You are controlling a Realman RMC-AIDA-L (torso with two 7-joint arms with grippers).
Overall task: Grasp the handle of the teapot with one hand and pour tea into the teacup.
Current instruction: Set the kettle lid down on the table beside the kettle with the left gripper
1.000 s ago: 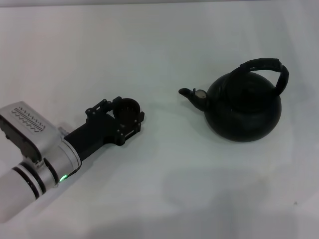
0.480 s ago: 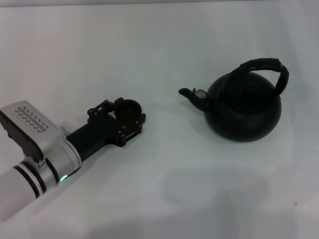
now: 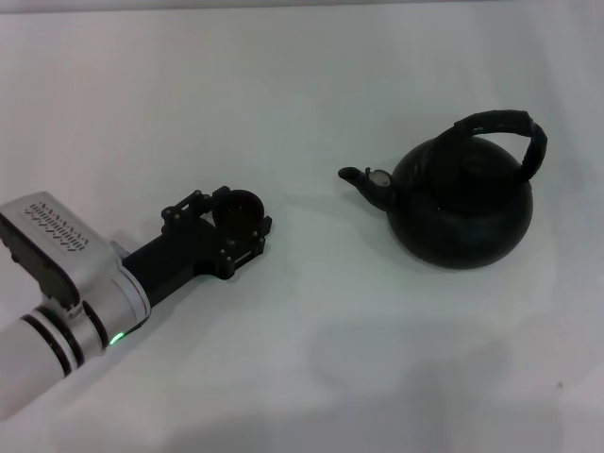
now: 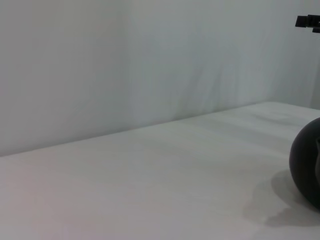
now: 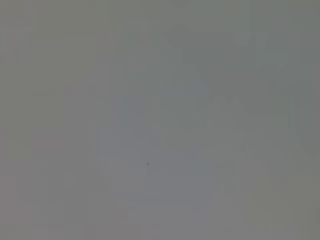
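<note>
The left gripper (image 3: 238,222) is closed around the teacup (image 3: 240,209), on the table (image 3: 311,85) well left of the teapot (image 3: 461,203). Risk: pouring with the cup away from the spout (image 3: 362,182) spills tea. Handle (image 3: 510,127) is ungrasped; right gripper unseen.

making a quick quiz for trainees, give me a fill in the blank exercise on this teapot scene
1. The left gripper is closed around the ____.
2. The teapot has its spout pointing toward the robot's ____ side.
3. The handle arches over the teapot, and no gripper is ____ it.
4. The teapot stands upright on the white ____.

Missing words: teacup; left; holding; table
</note>
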